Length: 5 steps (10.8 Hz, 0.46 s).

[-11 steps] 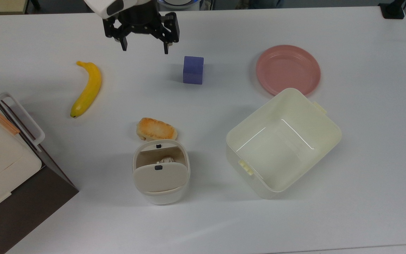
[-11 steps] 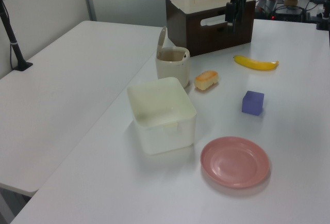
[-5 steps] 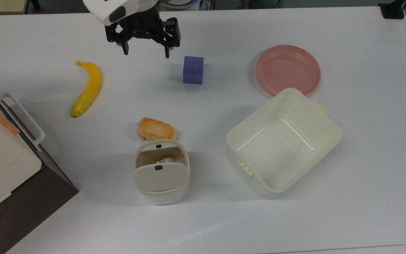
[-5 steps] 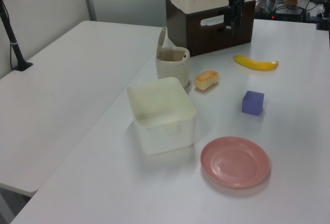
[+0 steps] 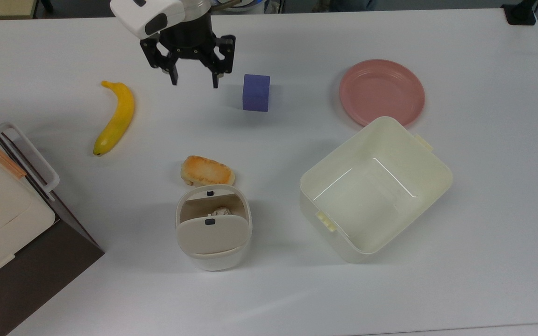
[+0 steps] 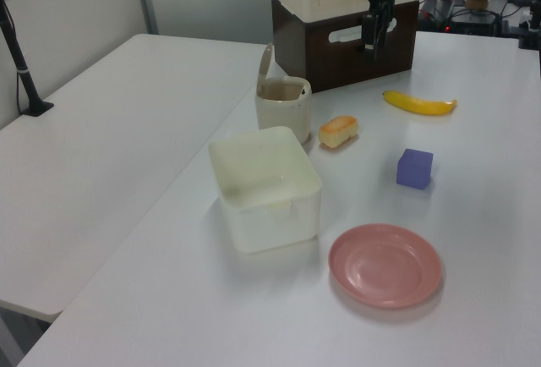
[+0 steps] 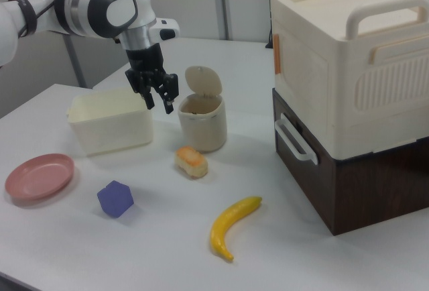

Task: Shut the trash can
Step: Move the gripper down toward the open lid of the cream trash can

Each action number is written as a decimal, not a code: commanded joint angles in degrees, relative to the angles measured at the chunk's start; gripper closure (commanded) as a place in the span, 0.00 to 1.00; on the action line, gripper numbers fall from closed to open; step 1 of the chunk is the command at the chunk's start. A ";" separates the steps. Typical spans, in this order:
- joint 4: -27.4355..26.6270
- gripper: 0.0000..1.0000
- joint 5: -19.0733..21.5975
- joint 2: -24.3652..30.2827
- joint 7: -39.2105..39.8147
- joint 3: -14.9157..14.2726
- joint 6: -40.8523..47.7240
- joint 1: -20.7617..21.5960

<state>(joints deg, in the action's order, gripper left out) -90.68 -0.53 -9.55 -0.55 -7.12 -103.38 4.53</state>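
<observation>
Plainly no legible labels; trash can lid up, fingers apart.

Nothing readable anywhere, honestly. No labels, brand names, numbers or signs showed up on anything in the top view, the left view or the right view; every surface facing the cameras was plain.

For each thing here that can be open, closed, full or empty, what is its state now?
trash can: lid raised, open; something pale lies inside
gripper: open, holding nothing, in the air
cream tub: lidless, empty
pink plate: empty
</observation>
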 commanded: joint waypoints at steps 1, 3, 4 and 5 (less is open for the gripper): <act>-0.29 0.92 2.81 -0.55 -1.03 0.09 -9.95 -0.14; -0.20 0.95 3.96 -1.26 -0.60 0.00 -19.71 -0.31; -0.20 0.96 3.96 -1.70 -0.42 0.00 -23.93 -0.31; -0.11 0.96 3.96 -3.44 -0.77 0.00 -29.98 -0.23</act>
<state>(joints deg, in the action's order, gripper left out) -90.69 2.46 -10.99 -0.59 -7.13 -123.59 4.25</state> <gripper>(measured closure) 0.947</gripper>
